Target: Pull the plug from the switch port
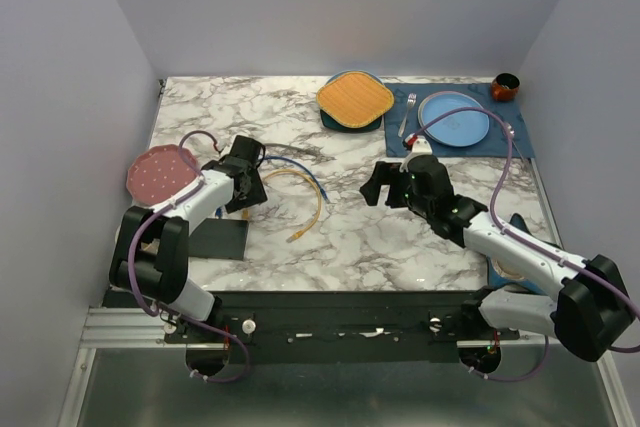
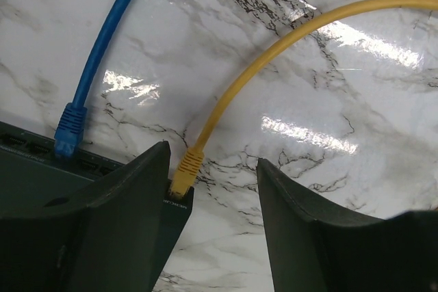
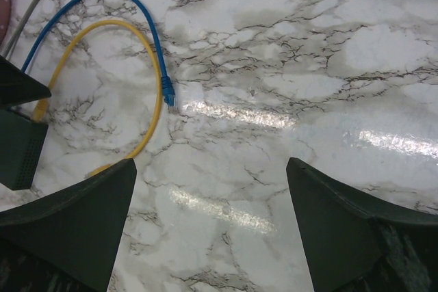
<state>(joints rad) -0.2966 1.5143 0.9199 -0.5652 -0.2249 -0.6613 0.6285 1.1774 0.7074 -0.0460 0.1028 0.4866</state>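
The switch [image 1: 218,238] is a flat black box at the table's left front; its port edge [image 2: 31,162] shows in the left wrist view. A yellow plug [image 2: 185,172] sits in the port at its corner, and a blue plug [image 2: 69,128] sits in another port further left. My left gripper [image 2: 212,176] is open around the yellow plug, which lies close against the left finger [image 2: 130,217] with a wide gap to the right one. The yellow cable [image 1: 316,203] arcs right. My right gripper [image 1: 376,187] hangs open over bare marble at mid-table, holding nothing.
The blue cable's loose end [image 3: 168,94] lies on the marble beside the yellow loop [image 3: 155,87]. A pink plate [image 1: 160,172] sits far left. At the back are an orange plate [image 1: 355,97], a blue plate [image 1: 455,119] on a blue mat, a fork [image 1: 408,112] and a brown cup [image 1: 505,85].
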